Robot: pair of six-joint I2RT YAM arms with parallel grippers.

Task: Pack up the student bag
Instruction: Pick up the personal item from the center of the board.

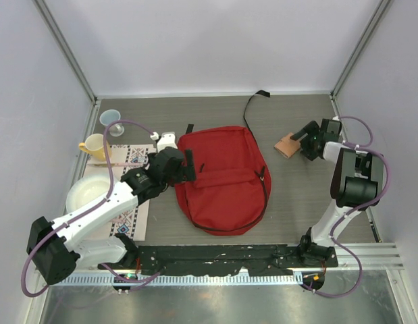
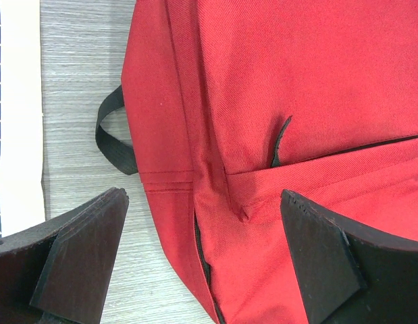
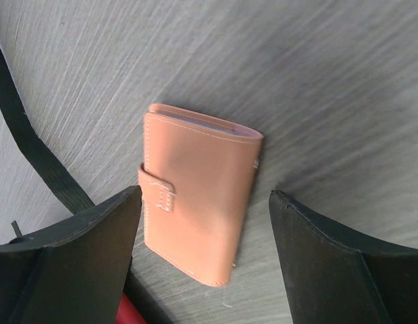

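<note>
Top view: on the left, the left arm (image 1: 100, 209) bends low and reaches right over a mat (image 1: 131, 158). The left gripper (image 1: 190, 164) is wide open and holds nothing, one finger over the table (image 1: 296, 202) and one over the bag (image 1: 225, 179). The red bag lies flat in the middle. Right of it lies a tan wallet (image 1: 286, 145). The right arm (image 1: 354, 179) stands tall, elbow up. The right gripper (image 1: 300, 143) points left, with its fingers apart on each side of the wallet, not touching it.
</note>
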